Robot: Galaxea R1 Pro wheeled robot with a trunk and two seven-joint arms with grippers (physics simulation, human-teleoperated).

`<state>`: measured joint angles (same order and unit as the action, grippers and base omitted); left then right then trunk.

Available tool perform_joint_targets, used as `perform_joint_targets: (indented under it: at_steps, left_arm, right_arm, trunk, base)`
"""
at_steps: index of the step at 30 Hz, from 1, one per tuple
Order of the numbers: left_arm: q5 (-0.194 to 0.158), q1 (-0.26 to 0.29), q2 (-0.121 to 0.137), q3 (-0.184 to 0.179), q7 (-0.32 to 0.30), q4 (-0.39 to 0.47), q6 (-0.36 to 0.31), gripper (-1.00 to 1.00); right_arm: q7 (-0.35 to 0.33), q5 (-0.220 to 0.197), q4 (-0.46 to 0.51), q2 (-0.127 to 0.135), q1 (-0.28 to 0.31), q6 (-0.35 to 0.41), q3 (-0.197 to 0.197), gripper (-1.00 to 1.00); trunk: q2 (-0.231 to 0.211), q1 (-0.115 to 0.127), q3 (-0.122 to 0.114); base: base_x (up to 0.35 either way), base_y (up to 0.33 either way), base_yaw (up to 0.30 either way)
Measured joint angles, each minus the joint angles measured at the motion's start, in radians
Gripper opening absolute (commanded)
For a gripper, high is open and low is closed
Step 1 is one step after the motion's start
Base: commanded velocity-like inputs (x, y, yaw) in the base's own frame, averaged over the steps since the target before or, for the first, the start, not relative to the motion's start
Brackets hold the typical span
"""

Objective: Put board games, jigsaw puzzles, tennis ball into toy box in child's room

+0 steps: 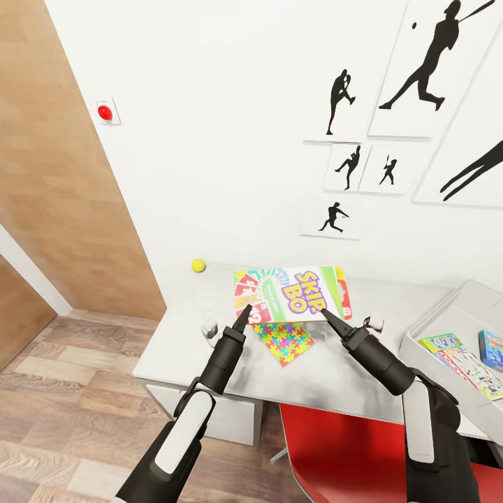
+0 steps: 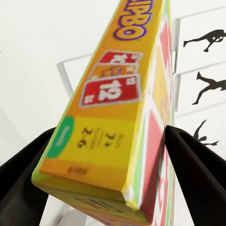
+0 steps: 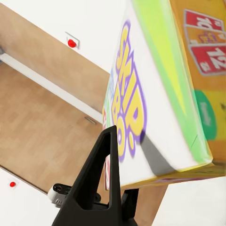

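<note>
A yellow-green-red "Skip-Bo" board game [image 1: 293, 293] hangs tilted above the table [image 1: 183, 335], held at its lower corners by both grippers. My left gripper [image 1: 242, 316] is shut on its left end; in the left wrist view that end [image 2: 101, 141] sits between the two fingers [image 2: 195, 169]. My right gripper [image 1: 328, 313] is shut on the right end, with one finger [image 3: 99, 179] against the box face [image 3: 129, 113]. A jigsaw puzzle [image 1: 285, 344] lies on the table under the box. The tennis ball [image 1: 198, 265] rests by the wall. The toy box [image 1: 447, 304] stands at the right and holds two board games [image 1: 461, 358], [image 1: 492, 345].
A red chair [image 1: 349, 454] stands under the table's front edge between my arms. Wooden wardrobe doors [image 1: 56, 175] rise at the left, beside a red wall button [image 1: 104, 111]. Black sports pictures [image 1: 419, 70] hang on the wall behind the table. Wood-plank floor [image 1: 70, 405] lies to the left.
</note>
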<state>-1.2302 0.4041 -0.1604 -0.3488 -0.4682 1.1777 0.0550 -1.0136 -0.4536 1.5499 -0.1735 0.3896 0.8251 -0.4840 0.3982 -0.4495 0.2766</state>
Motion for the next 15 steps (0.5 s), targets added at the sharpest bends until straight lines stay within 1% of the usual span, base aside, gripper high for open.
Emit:
perform_joint_targets:
  at_steps: [15]
  left_arm:
    - [0.000,0.000,0.000,0.000,0.001,0.001,-0.001,-1.00]
  right_arm:
    - [0.000,0.000,0.001,0.000,0.000,0.000,0.000,-1.00]
  trunk:
    - [0.000,0.000,0.000]
  base:
    - [0.000,0.000,0.000]
